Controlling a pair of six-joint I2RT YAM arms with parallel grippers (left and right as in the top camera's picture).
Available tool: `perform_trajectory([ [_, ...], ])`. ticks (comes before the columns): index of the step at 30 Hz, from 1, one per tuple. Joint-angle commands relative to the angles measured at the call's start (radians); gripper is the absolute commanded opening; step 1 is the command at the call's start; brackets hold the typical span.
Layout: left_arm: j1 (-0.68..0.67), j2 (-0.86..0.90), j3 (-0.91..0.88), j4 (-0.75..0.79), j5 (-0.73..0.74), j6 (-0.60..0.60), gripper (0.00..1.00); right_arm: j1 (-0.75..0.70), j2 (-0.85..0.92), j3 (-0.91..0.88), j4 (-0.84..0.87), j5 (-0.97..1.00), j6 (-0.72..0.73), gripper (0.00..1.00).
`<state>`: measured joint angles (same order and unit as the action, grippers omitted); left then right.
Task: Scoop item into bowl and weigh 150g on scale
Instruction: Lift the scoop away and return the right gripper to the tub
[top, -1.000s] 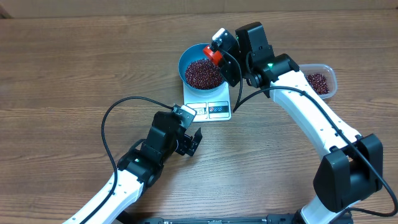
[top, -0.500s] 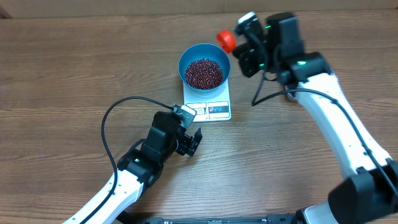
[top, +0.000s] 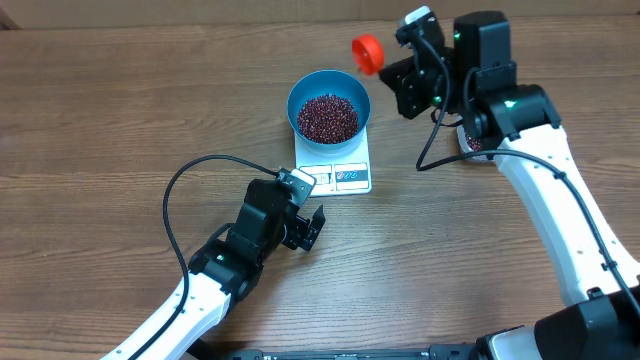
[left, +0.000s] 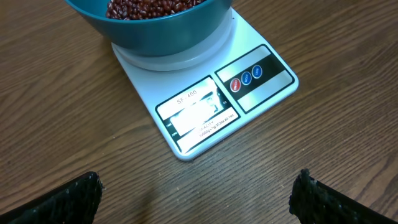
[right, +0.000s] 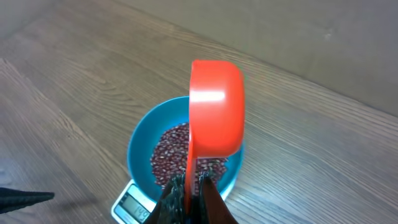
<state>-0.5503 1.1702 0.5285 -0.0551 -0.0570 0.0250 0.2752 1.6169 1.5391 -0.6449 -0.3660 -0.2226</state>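
Overhead: bowl (top: 293, 100) of beans (top: 328, 118) overhangs the scale (top: 335, 177) at its far edge; right gripper (top: 388, 68) pinches an orange scoop (top: 367, 52) beyond it; left gripper (top: 314, 228), fingers apart, hovers off its display edge.

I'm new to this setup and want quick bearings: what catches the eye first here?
A bright orange-red scoop, gripped by the right fingers, hangs just past the far right rim of the bowl in the overhead view. That deep blue bowl, full of dark red-brown beans, sits on a small white scale mid-table.
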Motion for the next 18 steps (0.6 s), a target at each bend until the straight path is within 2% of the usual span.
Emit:
perform_trajectory([
  [1,-0.005,0.008,-0.005,0.003,-0.002,-0.013,0.99,0.071,-0.013,0.027,0.006,0.071,-0.018,0.04],
  [7,-0.005,0.008,-0.005,0.003,-0.002,-0.013,1.0,0.188,0.005,0.027,-0.012,0.414,-0.082,0.04],
  [13,-0.005,0.008,-0.005,0.003,-0.002,-0.013,0.99,0.185,-0.004,0.027,-0.013,0.432,-0.051,0.04],
  [18,-0.005,0.008,-0.005,0.003,-0.002,-0.013,1.0,0.113,-0.051,0.027,-0.038,0.41,0.021,0.04],
])
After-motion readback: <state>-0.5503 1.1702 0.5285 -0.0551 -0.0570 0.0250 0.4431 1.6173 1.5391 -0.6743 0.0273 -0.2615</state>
